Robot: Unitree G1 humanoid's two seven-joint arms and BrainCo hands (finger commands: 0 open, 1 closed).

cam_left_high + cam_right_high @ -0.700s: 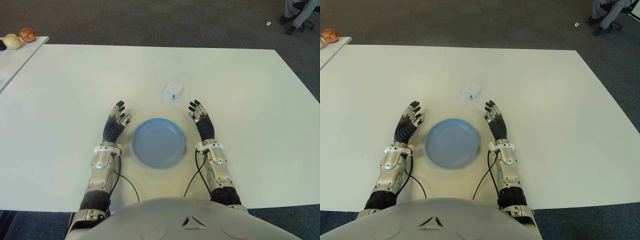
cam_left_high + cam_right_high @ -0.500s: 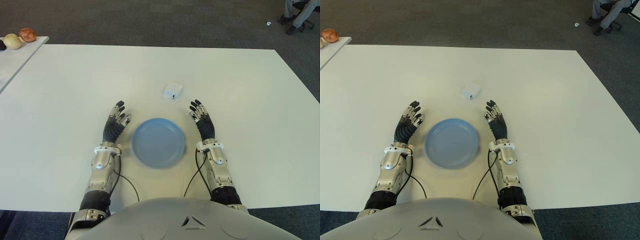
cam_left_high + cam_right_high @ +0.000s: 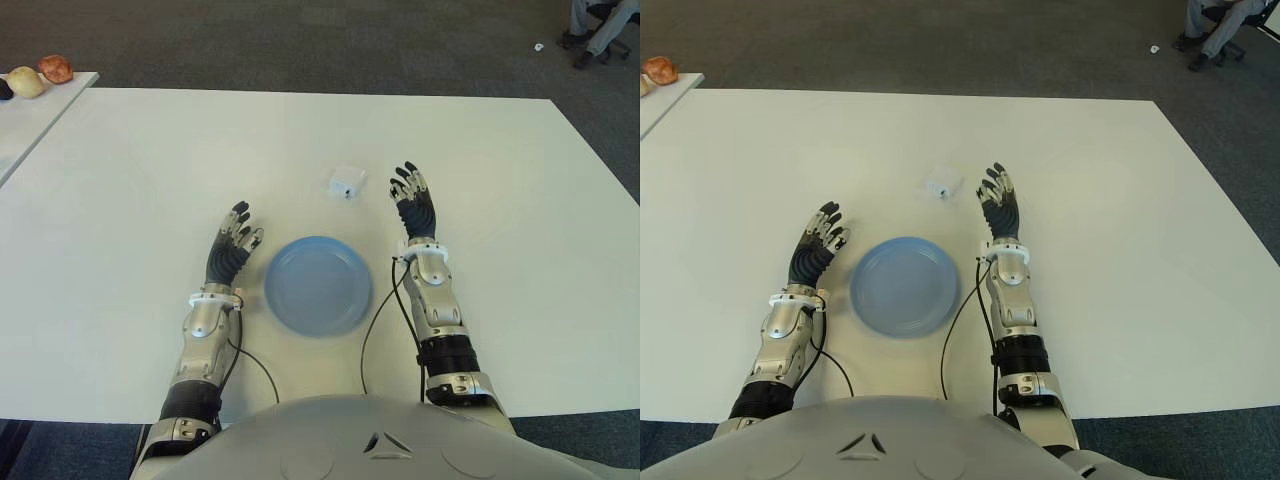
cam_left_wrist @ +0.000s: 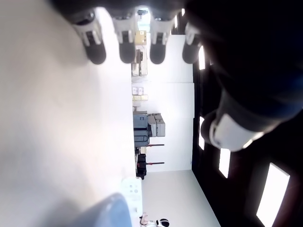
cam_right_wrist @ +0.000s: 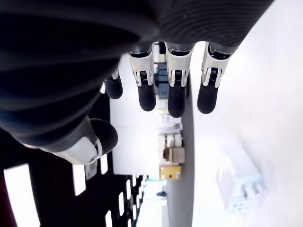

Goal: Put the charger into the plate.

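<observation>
fingers (image 5: 175,97) of the right hand (image 3: 415,205) are spread and straight, holding nothing. the small white boxy plastic charger (image 3: 346,182) lies on the white tabletop (image 3: 150,160) just to the left of those fingertips, apart from them, and beyond the round blue plate (image 3: 317,284), not in it. the right hand is clearly the nearer one; the left hand (image 3: 230,252) shows beside the plate's left edge, its fingers also extended and empty. the charger's long axis i cannot tell. the right wrist view alone shows the charger's slotted face, off to the side of the fingertips; the eye views and the left wrist view show the plate.
</observation>
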